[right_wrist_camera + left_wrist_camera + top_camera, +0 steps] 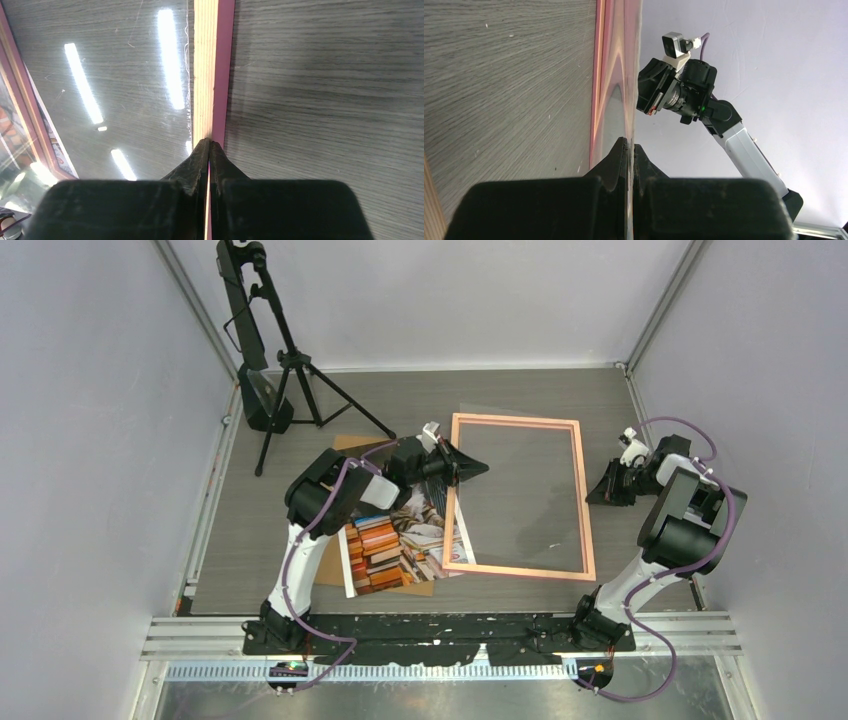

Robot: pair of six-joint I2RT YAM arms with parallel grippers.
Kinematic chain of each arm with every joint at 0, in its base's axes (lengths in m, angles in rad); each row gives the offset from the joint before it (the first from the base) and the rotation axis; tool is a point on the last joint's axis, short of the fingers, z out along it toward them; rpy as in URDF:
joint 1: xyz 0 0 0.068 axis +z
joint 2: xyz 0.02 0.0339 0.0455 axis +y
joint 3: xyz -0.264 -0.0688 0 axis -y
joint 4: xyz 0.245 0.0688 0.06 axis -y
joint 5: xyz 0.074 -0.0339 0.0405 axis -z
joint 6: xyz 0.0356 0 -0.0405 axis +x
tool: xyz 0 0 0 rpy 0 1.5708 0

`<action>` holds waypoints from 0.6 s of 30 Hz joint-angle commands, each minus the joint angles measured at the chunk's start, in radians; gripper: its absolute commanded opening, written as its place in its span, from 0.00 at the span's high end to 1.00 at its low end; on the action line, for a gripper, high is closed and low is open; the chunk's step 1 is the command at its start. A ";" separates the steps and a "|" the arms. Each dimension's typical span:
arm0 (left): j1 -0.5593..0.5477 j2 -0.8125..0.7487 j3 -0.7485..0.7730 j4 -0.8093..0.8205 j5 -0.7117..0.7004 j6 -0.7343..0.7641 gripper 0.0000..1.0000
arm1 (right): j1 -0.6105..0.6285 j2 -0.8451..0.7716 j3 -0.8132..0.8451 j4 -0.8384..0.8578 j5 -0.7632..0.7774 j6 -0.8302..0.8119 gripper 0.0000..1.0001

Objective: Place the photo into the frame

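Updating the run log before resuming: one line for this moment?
left gripper: shut on clear sheet | right gripper: shut at frame rail | photo: face up, not in frame

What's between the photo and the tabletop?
A brown backing board, its edges peeking out past the photo; the top external view shows it.

The setting is a robotics laboratory test cell. Plain pale walls (80, 390) enclose a grey wood-grain table (400, 400) on three sides. The left arm (325, 490) and right arm (690, 510), trailing purple cabling (290, 580), are bolted to aluminium rails (200, 635) at the near edge. A black tripod (290, 370) stands rear left
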 commanded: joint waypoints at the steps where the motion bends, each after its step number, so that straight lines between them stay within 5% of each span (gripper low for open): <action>1: 0.005 -0.004 0.012 0.077 -0.006 -0.020 1.00 | 0.005 0.000 0.008 0.006 0.010 -0.015 0.94; 18: -0.002 -0.014 -0.007 0.050 -0.007 -0.054 1.00 | 0.005 0.000 0.010 0.004 0.011 -0.018 0.95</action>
